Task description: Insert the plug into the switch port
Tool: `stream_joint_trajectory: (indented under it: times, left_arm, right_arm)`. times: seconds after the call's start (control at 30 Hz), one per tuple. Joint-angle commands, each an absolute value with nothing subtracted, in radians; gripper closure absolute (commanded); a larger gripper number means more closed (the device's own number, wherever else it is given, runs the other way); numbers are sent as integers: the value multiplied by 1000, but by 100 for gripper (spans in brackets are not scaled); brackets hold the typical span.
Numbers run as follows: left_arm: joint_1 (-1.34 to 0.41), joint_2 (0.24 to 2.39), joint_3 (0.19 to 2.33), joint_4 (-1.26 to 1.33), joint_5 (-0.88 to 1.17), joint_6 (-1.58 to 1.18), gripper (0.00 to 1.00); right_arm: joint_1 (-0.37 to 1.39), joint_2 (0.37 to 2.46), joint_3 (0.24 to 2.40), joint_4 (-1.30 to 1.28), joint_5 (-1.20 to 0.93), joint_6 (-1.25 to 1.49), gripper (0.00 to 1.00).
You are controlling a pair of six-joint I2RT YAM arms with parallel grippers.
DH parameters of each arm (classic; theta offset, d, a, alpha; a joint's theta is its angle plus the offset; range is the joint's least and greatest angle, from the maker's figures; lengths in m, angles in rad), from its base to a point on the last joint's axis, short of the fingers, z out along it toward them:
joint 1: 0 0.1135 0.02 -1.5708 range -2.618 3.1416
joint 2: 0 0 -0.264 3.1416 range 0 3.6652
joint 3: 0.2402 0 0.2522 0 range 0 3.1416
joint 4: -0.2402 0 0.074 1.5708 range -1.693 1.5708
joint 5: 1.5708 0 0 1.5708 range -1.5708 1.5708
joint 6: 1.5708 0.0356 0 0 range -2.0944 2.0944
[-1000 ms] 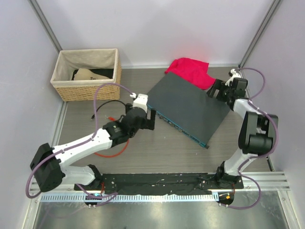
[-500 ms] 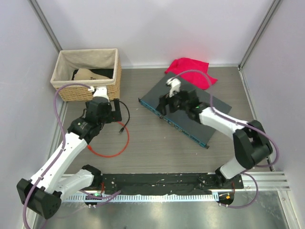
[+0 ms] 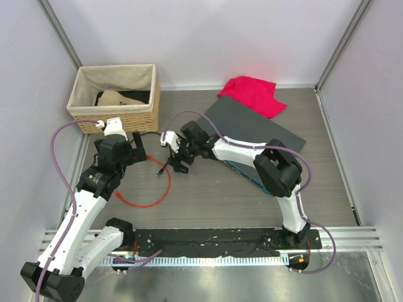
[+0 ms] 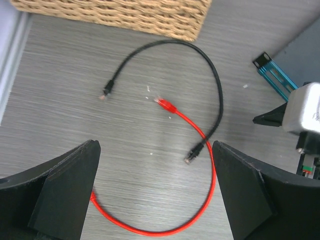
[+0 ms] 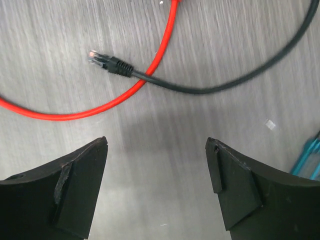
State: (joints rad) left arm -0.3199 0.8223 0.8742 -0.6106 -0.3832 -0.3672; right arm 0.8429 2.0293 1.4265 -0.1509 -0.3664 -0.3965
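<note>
Right pincer [image 5: 156, 145] spread wide; black plug [image 5: 102, 61] lies just ahead, untouched

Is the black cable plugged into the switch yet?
Out. Both ends of the black cable lie loose on the table, apart from the switch.

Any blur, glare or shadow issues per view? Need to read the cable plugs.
Top view: sharp, evenly lit, some glare on the metal sheet at the near edge. Left wrist: black cable slightly smeared along its arc, its ends legible. Right wrist: black plug crisp, but the cable streaks toward the right edge; soft shadow on the table between the fingers.
</note>
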Motion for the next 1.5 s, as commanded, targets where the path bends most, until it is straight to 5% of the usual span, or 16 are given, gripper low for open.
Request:
stream_joint_trajectory:
  times: [0.0,0.6,0.8,0.9,1.1,1.47]
  left_arm:
    - [-293,801,864,-580,-436,-348,0]
    - [-247,808,858,-569,-388,-350,0]
    - [-245,810,857,-568,-377,-347,0]
    - [-247,810,857,-568,-368,-347,0]
    - [-247,808,853,-563,-353,-344,0]
    - [-247,824,851,-561,-318,-347,0]
  right_arm:
    - [845,2091,1592,-308,-411,-678,14]
    - [870,2411,2022,-566,-544,-847,30]
    - [870,2462,2057,-636,-569,-839,48]
    - [870,2442,2013,-644,-568,-835,64]
    - [870,2346,1840,-649,-551,-801,81]
    - [899,1925,1194,-234,-453,-326,82]
